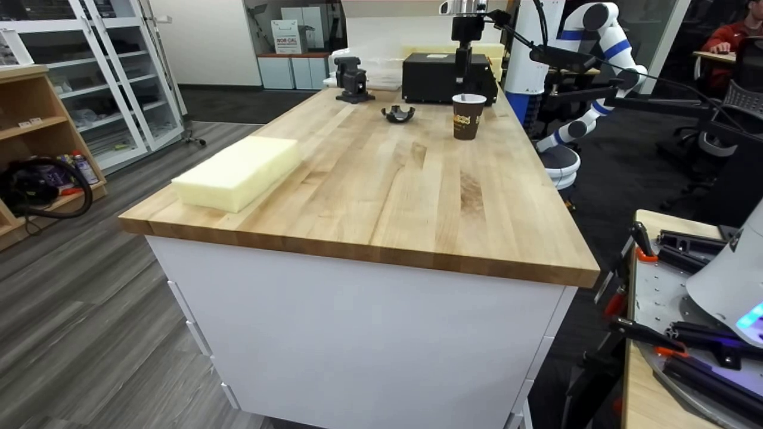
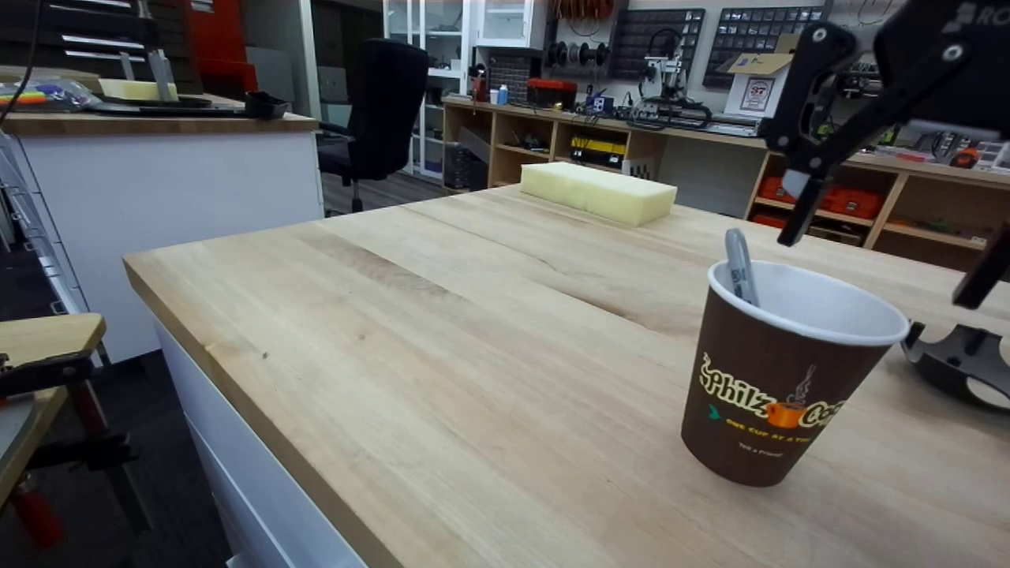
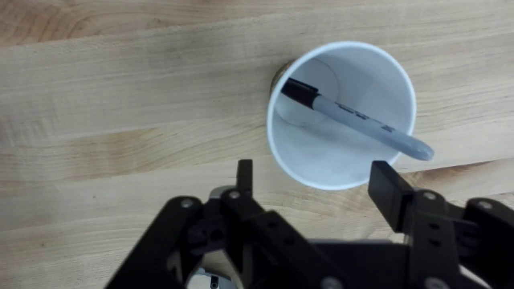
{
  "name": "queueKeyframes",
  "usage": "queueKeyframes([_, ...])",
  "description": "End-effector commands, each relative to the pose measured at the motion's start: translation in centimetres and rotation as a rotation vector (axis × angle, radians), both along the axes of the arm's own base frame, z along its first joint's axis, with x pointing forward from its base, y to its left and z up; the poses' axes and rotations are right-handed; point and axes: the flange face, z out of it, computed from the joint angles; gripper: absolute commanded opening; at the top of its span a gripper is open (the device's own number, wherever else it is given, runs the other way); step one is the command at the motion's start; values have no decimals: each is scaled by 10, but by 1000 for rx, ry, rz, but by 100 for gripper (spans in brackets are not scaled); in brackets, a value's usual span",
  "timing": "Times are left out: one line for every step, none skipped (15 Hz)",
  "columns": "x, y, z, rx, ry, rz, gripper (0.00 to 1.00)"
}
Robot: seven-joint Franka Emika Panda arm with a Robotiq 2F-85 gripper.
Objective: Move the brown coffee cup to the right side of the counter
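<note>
The cup (image 2: 785, 375) stands upright on the desk (image 2: 442, 355), a marker (image 3: 361, 121) inside; the fingers (image 3: 387, 194) are spread apart.

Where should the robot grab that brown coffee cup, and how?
I'd pinch the brown coffee cup by its white rim, with the open gripper coming from above, one finger outside, one inside. It stands upright, mouth open, and in the wrist view that mouth looks wider than the gripper's gap. The lower-left rim there seems best, since the gray marker pokes out at lower right.
</note>
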Motion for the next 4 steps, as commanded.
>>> queueKeyframes([1,0,0,1,1,1,81])
queueKeyframes([1,-1,-2,2,5,0,89])
queueKeyframes([0,-3,-5,4,9,-3,93])
queueKeyframes([0,-3,-6,4,10,-3,93])
